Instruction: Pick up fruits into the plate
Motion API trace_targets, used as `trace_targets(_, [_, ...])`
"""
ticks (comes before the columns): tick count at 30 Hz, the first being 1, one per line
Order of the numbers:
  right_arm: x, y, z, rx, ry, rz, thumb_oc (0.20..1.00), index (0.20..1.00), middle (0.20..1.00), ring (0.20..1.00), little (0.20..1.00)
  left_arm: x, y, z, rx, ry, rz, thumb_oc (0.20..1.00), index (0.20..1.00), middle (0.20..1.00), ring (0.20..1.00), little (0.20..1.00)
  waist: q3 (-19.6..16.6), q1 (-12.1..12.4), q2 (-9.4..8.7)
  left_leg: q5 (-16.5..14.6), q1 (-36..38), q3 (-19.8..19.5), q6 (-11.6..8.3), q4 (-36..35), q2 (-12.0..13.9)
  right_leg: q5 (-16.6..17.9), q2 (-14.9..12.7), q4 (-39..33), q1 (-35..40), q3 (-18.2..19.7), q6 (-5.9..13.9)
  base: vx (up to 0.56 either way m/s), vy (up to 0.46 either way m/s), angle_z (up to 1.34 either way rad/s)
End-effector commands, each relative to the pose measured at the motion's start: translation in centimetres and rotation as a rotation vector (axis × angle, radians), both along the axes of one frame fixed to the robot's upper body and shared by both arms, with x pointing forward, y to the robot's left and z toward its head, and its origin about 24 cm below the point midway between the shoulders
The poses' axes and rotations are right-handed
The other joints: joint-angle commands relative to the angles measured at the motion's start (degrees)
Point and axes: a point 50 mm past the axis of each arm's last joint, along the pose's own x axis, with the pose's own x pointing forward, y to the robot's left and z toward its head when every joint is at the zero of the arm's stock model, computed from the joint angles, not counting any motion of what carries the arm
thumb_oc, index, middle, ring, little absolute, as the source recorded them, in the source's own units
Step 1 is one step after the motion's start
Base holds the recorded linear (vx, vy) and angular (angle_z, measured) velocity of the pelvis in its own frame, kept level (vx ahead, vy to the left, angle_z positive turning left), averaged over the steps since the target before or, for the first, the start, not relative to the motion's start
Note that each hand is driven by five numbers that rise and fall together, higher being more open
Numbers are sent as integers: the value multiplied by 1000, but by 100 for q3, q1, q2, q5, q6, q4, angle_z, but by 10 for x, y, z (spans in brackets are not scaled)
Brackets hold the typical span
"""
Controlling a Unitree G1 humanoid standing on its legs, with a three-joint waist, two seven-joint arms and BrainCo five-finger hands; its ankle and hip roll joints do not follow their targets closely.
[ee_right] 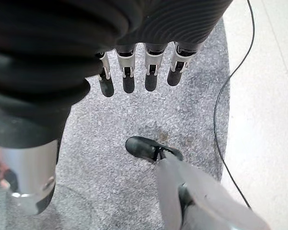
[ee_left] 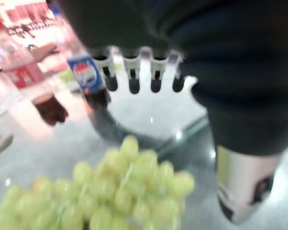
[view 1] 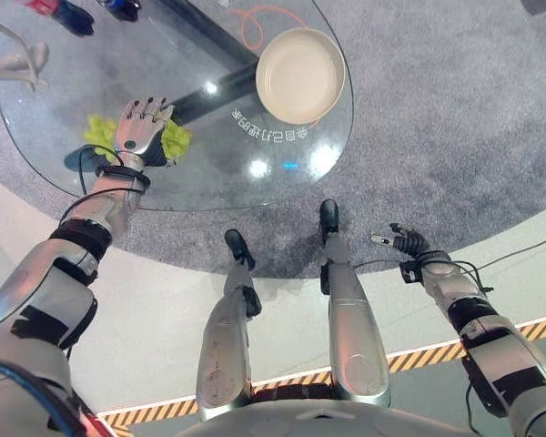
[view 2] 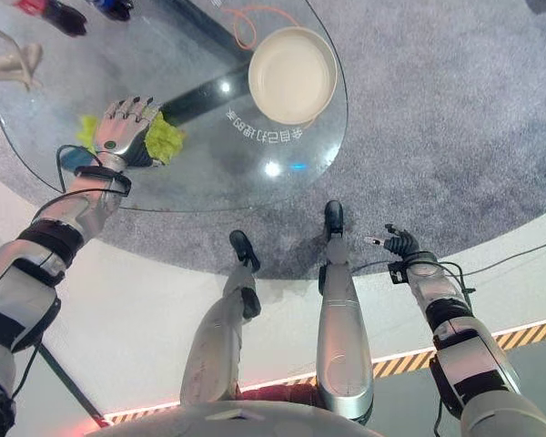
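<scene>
Round glass table [view 1: 282, 196] carries an empty cream plate [view 1: 300, 75] at far right and green grapes [view 1: 176, 138] at left, left hand [view 1: 138, 127] spread flat right above the grapes, right hand [view 1: 406, 242] relaxed open, low beside the table at right.

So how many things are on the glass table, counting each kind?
Bunches of green grapes: 1
Plates: 1
Bottles, at the table's far edge: 2
Total: 4
</scene>
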Motion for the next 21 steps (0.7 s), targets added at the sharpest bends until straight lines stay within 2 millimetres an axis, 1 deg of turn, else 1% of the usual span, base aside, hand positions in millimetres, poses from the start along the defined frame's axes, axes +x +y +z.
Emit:
trace_targets(1, [-2,-6,8,15,-41,11,1000,1000,1000,1000,1000,-10,50,25,94,-30,216,1000,1000,1000,1000,1000,-8,-152,-154,-754,-943,-268,-46,1211,-283,-808,330,780,-322,-219,-153,-31,-1,0])
trace_targets(3, [0,-3,12,23,-63,27,1000,1000,1000,1000,1000,-13,61,23,114,-9,276,1000,1000,1000,1000,1000,-8,-196,-197,-785,-1122,-258,-54,1353,-255,-812,356,861,-493,-205,-167,0,0,0])
trace_targets(7, [1,1,16,33,-88,50,1000,1000,1000,1000,1000,-20,73,18,125,-14,356,1000,1000,1000,1000,1000,-8,-233,-248,-812,-1301,-259,-60,1476,-239,-814,402,935,-666,-198,-181,0,0,0])
trace_targets(9, [1,4,19,39,-107,68,1000,1000,1000,1000,1000,-25,82,16,135,-30,417,1000,1000,1000,1000,1000,-8,-244,-275,-806,-1447,-283,-65,1543,-233,-820,438,982,-800,-177,-197,0,0,0])
trace_targets(13, [1,5,23,48,-126,81,1000,1000,1000,1000,1000,-32,94,16,159,-58,487,1000,1000,1000,1000,1000,-8,-251,-310,-789,-1566,-325,-79,1599,-222,-845,490,1054,-915,-160,-220,0,0,0])
trace_targets(17, [-1,8,25,63,-148,104,1000,1000,1000,1000,1000,-39,102,20,181,-113,553,1000,1000,1000,1000,1000,-8,-256,-369,-782,-1681,-367,-85,1653,-224,-853,524,1081,-1009,-162,-241,-11,5,-4])
trace_targets(18, [-2,10,27,74,-161,119,1000,1000,1000,1000,1000,-44,107,22,187,-155,582,1000,1000,1000,1000,1000,-8,-247,-398,-773,-1729,-400,-88,1665,-228,-855,541,1092,-1047,-169,-248,-15,-1,-5])
trace_targets(21, [-3,16,28,96,-176,141,1000,1000,1000,1000,1000,-51,112,29,187,-256,605,1000,1000,1000,1000,1000,-8,-232,-453,-772,-1795,-436,-91,1691,-229,-865,556,1105,-1094,-172,-261,-7,-1,-1])
